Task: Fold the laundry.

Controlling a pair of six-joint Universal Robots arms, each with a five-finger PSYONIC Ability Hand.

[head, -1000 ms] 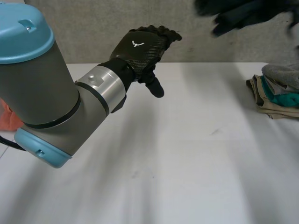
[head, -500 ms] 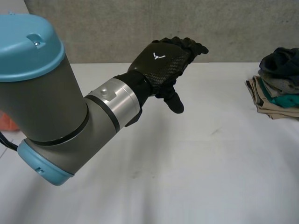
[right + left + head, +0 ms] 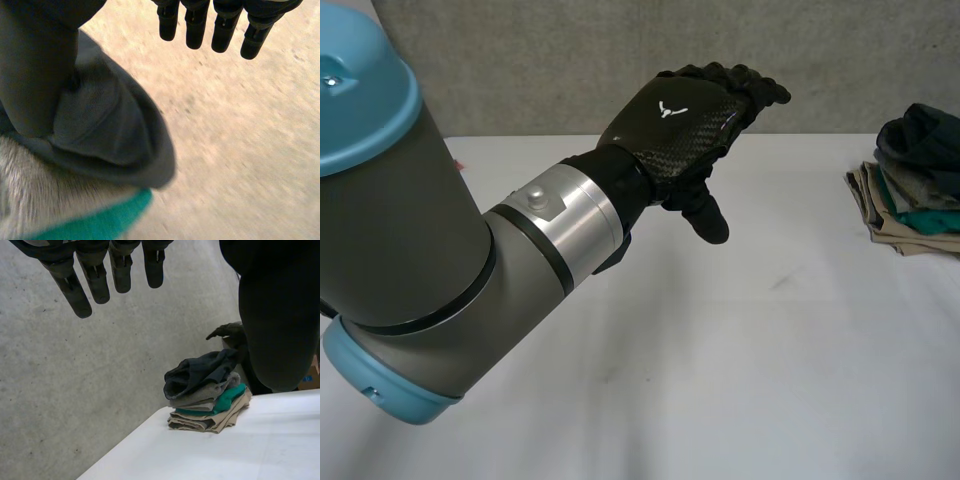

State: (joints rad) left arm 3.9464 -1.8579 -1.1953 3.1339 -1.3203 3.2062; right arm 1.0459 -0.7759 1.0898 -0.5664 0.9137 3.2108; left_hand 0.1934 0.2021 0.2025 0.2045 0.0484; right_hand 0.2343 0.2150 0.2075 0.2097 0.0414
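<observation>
A stack of folded laundry sits at the table's far right edge, with a dark crumpled garment on top. My left hand hovers open above the table's back middle, well left of the stack. In the left wrist view its straight fingers point toward the stack and the dark garment. My right hand shows just behind the pile. In the right wrist view its fingers are straight and apart from the cloth; the dark garment lies by the thumb, over grey and teal layers.
The white table stretches bare from my left arm to the stack. A grey concrete wall runs behind the table. A cardboard box stands beyond the table edge near the stack.
The dark garment came down from the air at the far right onto the stack, and the right hand opened off it. My left hand moved right and slightly up.
</observation>
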